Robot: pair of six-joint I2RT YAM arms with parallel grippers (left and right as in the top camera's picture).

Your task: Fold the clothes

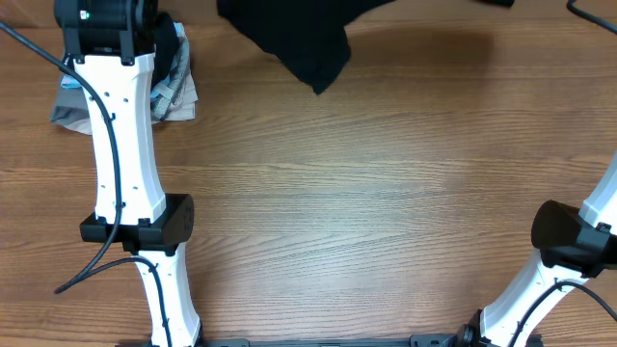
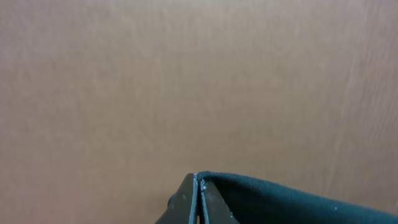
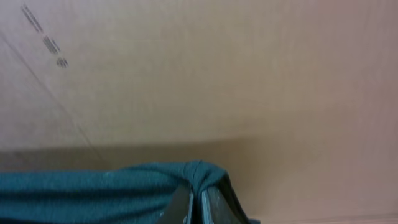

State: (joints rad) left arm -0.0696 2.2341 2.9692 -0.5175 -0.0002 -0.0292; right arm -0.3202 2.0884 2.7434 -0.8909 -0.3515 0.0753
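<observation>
Left gripper (image 2: 198,190): fingers pressed together, pinching the garment's edge between their tips.
Right gripper (image 3: 195,198): fingers closed tight on a bunched fold of the same cloth.
Garment (image 1: 299,39): dark, black from overhead and deep teal at the wrists. It hangs above the table's far side, partly out of frame, one corner pointing toward the centre.
Table (image 1: 366,193): wood-grain.
Pile (image 1: 174,92): folded grey and pale pieces, far left, partly under the left arm (image 1: 120,145).

Brown wooden tabletop (image 1: 386,193). Small pile of folded grey and light-blue cloth (image 1: 178,96) lying on it at the far left, partly hidden.
</observation>
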